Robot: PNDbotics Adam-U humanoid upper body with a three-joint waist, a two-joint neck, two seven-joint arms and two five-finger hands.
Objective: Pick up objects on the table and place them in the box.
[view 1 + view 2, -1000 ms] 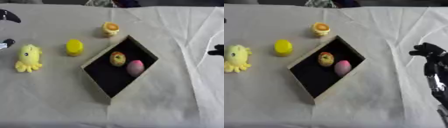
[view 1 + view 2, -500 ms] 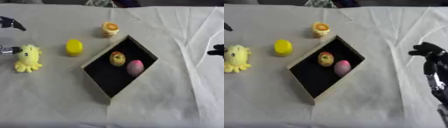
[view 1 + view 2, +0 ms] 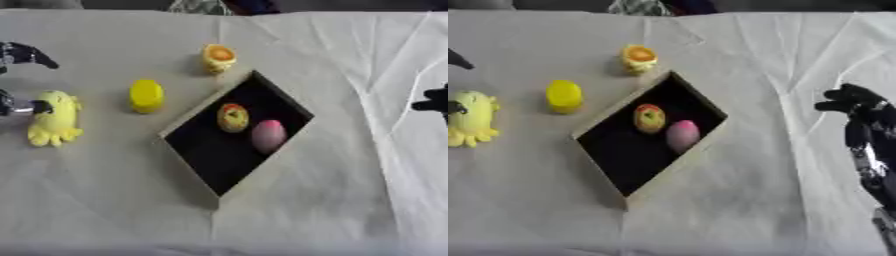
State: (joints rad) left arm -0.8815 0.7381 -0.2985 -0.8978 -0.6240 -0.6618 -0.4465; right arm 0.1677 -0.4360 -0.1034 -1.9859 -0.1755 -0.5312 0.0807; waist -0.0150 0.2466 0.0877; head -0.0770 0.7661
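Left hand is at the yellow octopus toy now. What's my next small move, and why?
Probably lower the open left hand further around the octopus toy. A finger is still above the toy's head, the fingers look spread, and the toy is outside the box.

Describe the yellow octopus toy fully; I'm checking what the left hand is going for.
The octopus toy is a soft-looking, pale yellow plush with a rounded head and short stubby legs splayed at its near end. It lies flat on the white tablecloth at the table's left side, left of the yellow cylinder and well outside the box. The left hand is at its head, a dark fingertip overlapping the top; it is not gripped.
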